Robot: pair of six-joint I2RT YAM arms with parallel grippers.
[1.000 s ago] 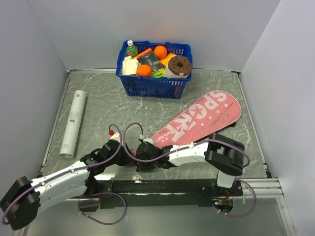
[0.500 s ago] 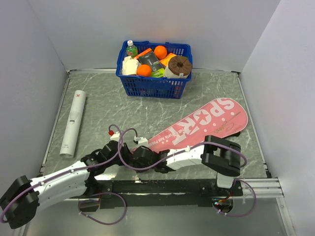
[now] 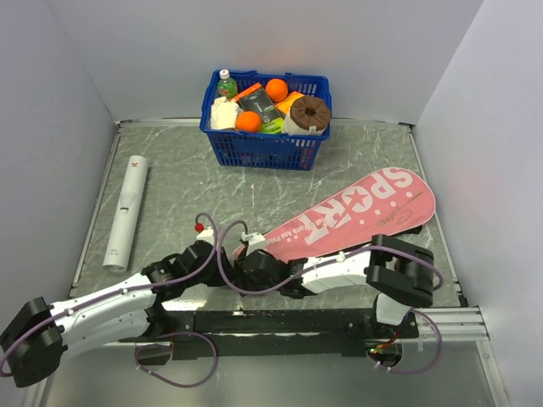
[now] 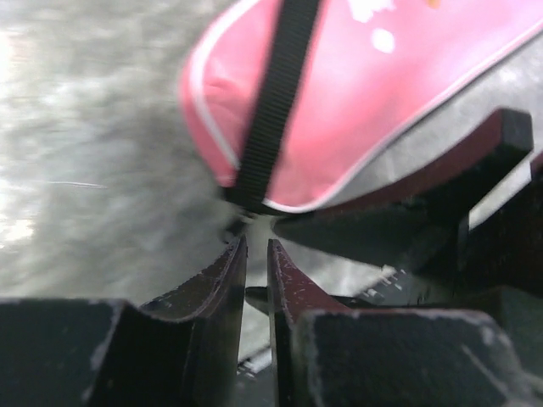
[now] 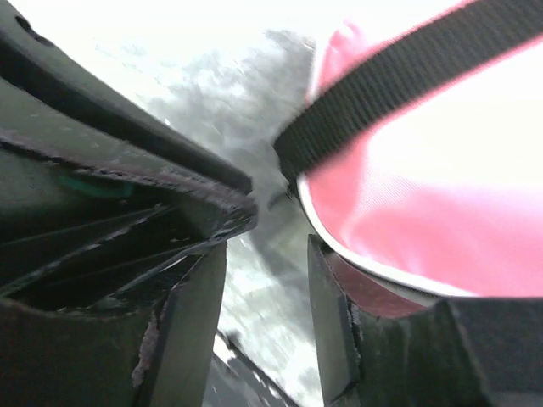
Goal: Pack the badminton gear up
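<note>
The pink "SPORT" racket cover lies flat on the counter. Its long axis runs diagonally from the middle of the near edge, where the narrow handle end sits, out toward the right edge. Both arms meet at that narrow end. The left jaws are drawn almost together, and the cover's black strap ends just ahead of their tips; whether they nip anything I cannot tell. The right jaws stand parted around bare counter, with the cover's rim just beside one finger. Being free, the right jaws look better placed to take a hold there.
</note>
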